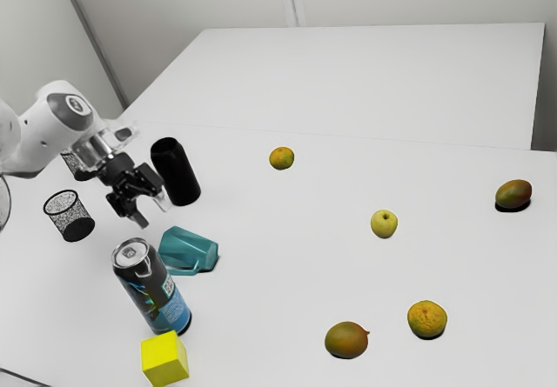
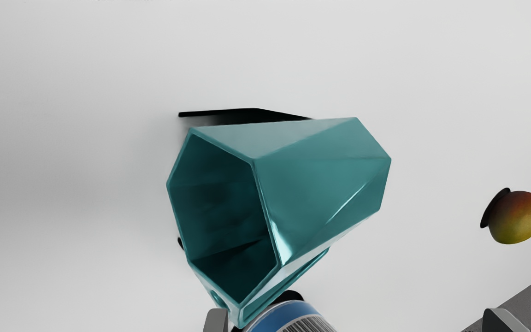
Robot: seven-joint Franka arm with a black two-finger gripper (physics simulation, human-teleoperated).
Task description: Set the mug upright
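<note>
In the exterior view the black gripper (image 1: 150,212) hangs above the table, just up and to the left of the teal mug (image 1: 188,250). The mug lies on its side, its handle low, toward the can. From the wrist view, the faceted mug (image 2: 321,184) has its open mouth facing the hand and its closed end farther off. The gripper (image 2: 355,320) is open, its two fingertips wide apart with nothing held between them. Part of the handle is hidden beneath the mug's body.
A tall can (image 1: 152,287) stands beside the mug, with a yellow cube (image 1: 164,358) close by. A black cylinder (image 1: 176,172) and a mesh cup (image 1: 70,216) stand near the arm. Toward the exterior view's right lie a mango (image 1: 346,340), an apple (image 1: 384,223) and other fruit.
</note>
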